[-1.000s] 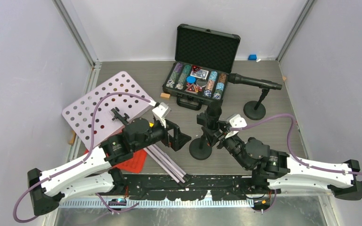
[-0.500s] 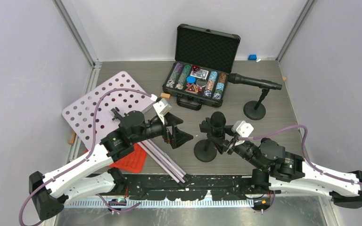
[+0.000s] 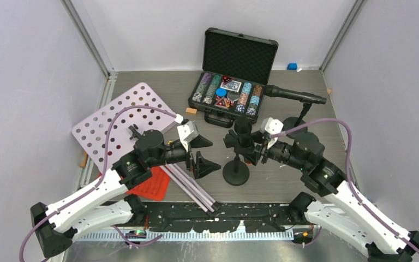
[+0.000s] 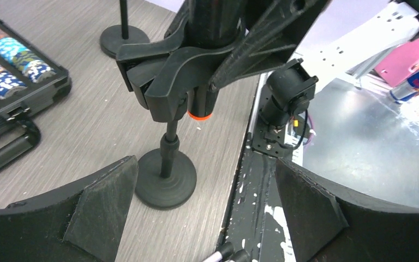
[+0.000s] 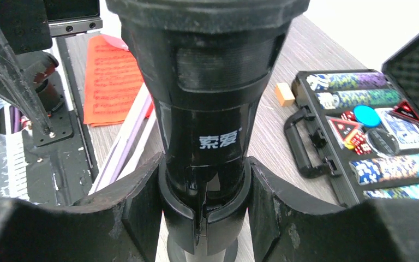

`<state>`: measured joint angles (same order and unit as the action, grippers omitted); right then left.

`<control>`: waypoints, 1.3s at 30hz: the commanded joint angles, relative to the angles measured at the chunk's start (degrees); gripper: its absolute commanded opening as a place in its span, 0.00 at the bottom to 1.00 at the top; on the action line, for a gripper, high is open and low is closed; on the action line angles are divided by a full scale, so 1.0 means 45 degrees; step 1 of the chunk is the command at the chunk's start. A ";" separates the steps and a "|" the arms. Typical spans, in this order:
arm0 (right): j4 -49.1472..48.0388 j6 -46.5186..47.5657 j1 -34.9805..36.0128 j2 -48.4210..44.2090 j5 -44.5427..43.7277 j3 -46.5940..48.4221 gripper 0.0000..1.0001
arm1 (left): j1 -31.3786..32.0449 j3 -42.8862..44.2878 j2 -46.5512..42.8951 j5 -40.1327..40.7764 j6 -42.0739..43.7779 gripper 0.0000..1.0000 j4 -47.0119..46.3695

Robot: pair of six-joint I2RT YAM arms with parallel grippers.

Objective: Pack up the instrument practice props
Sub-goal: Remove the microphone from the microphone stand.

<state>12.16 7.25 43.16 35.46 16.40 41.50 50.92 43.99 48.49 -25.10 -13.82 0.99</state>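
Note:
A black microphone (image 3: 244, 131) stands upright in its clip on a round-based pole (image 3: 235, 173) in the middle of the table. My right gripper (image 3: 251, 147) is shut on it; in the right wrist view its fingers (image 5: 136, 207) press both sides of the clip below the microphone body (image 5: 207, 109). My left gripper (image 3: 203, 154) stands open just left of the pole, its base (image 4: 166, 180) showing between the fingers. A second microphone (image 3: 292, 94) lies level on its pole at the back right. The white hole-punched music rack (image 3: 117, 117) lies at the left, with silver legs (image 3: 193, 191) and red pages (image 3: 151, 185).
An open black case of poker chips (image 3: 229, 93) sits at the back centre. A yellow block (image 3: 191, 111) lies by it and a blue block (image 3: 292, 66) by the back wall. Grey walls close in left and right. A black rail (image 4: 262, 164) runs along the near edge.
My right arm has turned while its gripper keeps hold of the microphone; the stand has shifted only slightly. The left gripper has turned a little toward the pole.

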 commanded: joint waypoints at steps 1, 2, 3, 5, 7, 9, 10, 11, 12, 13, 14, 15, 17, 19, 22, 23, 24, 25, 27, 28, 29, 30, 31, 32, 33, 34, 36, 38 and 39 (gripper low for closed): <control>-0.0820 -0.0395 -0.1758 0.1413 0.4718 0.0379 0.00 | -0.0063 0.0675 -0.0849 0.0984 0.0901 1.00 0.1156; -0.1724 -0.0631 -0.2022 0.1620 0.5404 0.0308 0.00 | -0.0064 0.0733 -0.0970 0.1191 0.1031 1.00 0.1384; -0.2175 -0.1082 -0.2444 0.2034 0.5664 0.0280 0.00 | -0.0065 0.0821 -0.1078 0.1373 0.1157 1.00 0.1620; -0.3474 -0.1390 -0.2740 0.2714 0.6225 0.0453 0.00 | -0.0094 0.1000 -0.1252 0.1589 0.1288 1.00 0.2025; -0.3649 -0.1192 -0.2787 0.3395 0.6729 0.1036 0.00 | -0.0121 0.1114 -0.1380 0.1696 0.1314 1.00 0.2284; -0.3381 -0.0830 -0.2793 0.3937 0.7266 0.1661 0.00 | -0.0123 0.1143 -0.1508 0.1838 0.1300 1.00 0.2420; -0.3267 -0.0522 -0.2793 0.4083 0.7530 0.2069 0.00 | -0.0138 0.1133 -0.1585 0.1922 0.1295 1.00 0.2465; -0.3044 -0.0382 -0.2793 0.4280 0.7616 0.2254 0.00 | -0.0142 0.1125 -0.1718 0.2011 0.1295 1.00 0.2483; -0.2981 -0.0175 -0.2793 0.4398 0.7720 0.2520 0.00 | -0.0143 0.1107 -0.1809 0.2129 0.1295 1.00 0.2492; -0.2968 -0.0131 -0.2793 0.4430 0.7750 0.2616 0.00 | -0.0143 0.1087 -0.1901 0.2198 0.1278 1.00 0.2494; -0.3011 -0.0117 -0.2793 0.4479 0.7807 0.2737 0.00 | -0.0143 0.1066 -0.1990 0.2275 0.1276 1.00 0.2516; -0.3249 -0.0182 -0.2793 0.4501 0.7885 0.2743 0.00 | -0.0143 0.1082 -0.2063 0.2336 0.1290 1.00 0.2578; -0.3970 -0.0577 -0.2784 0.4512 0.7899 0.2565 0.00 | -0.0144 0.1084 -0.2130 0.2398 0.1295 1.00 0.2683; -0.5190 -0.1244 -0.2782 0.4520 0.7776 0.2186 0.00 | -0.0157 0.1084 -0.2179 0.2432 0.1266 1.00 0.2727; -0.7109 -0.2725 -0.2793 0.4692 0.7614 0.1692 0.00 | -0.0160 0.1084 -0.2253 0.2487 0.1183 1.00 0.2748; -0.7789 -0.3056 -0.2793 0.4763 0.7675 0.1632 0.00 | -0.0150 0.1058 -0.2276 0.2519 0.1161 1.00 0.2721; -0.8061 -0.3124 -0.2793 0.4904 0.7718 0.1664 0.00 | -0.0152 0.1032 -0.2343 0.2557 0.1144 1.00 0.2686; -0.8107 -0.3082 -0.2793 0.4986 0.7828 0.1738 0.00 | -0.0150 0.0995 -0.2373 0.2593 0.1139 1.00 0.2655; -0.8002 -0.2568 -0.2793 0.5158 0.7882 0.1829 0.00 | -0.0149 0.0958 -0.2401 0.2656 0.1121 1.00 0.2629; -0.7817 -0.2284 -0.2793 0.5242 0.7870 0.1841 0.00 | -0.0146 0.0939 -0.2404 0.2662 0.1119 1.00 0.2630; -0.7760 -0.1662 -0.2793 0.5273 0.7769 0.1806 0.00 | -0.0159 0.0915 -0.2385 0.2672 0.1104 1.00 0.2631; -0.7805 -0.1401 -0.2803 0.5344 0.7677 0.1761 0.00 | -0.0159 0.0892 -0.2385 0.2669 0.1085 1.00 0.2616; -0.7910 -0.1070 -0.2811 0.5421 0.7559 0.1630 0.00 | -0.0162 0.0875 -0.2383 0.2630 0.1066 1.00 0.2607; -0.8014 -0.0910 -0.2822 0.5459 0.7533 0.1566 0.00 | -0.0162 0.0870 -0.2378 0.2615 0.1061 1.00 0.2610; -0.7985 -0.0561 -0.2815 0.5528 0.7514 0.1469 0.00 | -0.0160 0.0870 -0.2375 0.2579 0.1060 1.00 0.2601; -0.7837 -0.0383 -0.2814 0.5532 0.7514 0.1417 0.00 | -0.0152 0.0870 -0.2367 0.2572 0.1048 1.00 0.2610; -0.7546 0.0101 -0.2823 0.5437 0.7464 0.1144 0.01 | -0.0160 0.0853 -0.2381 0.2571 0.1060 1.00 0.2611; -0.7271 0.0459 -0.2814 0.5090 0.7187 0.0719 0.03 | -0.0147 0.0788 -0.2422 0.2571 0.1041 1.00 0.2571; -0.7223 0.0519 -0.2818 0.4796 0.7044 0.0388 0.05 | -0.0148 0.0750 -0.2436 0.2588 0.1041 1.00 0.2545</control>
<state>-15.42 4.89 30.61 60.93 49.87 45.41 50.50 46.92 38.33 -13.47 -8.78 13.34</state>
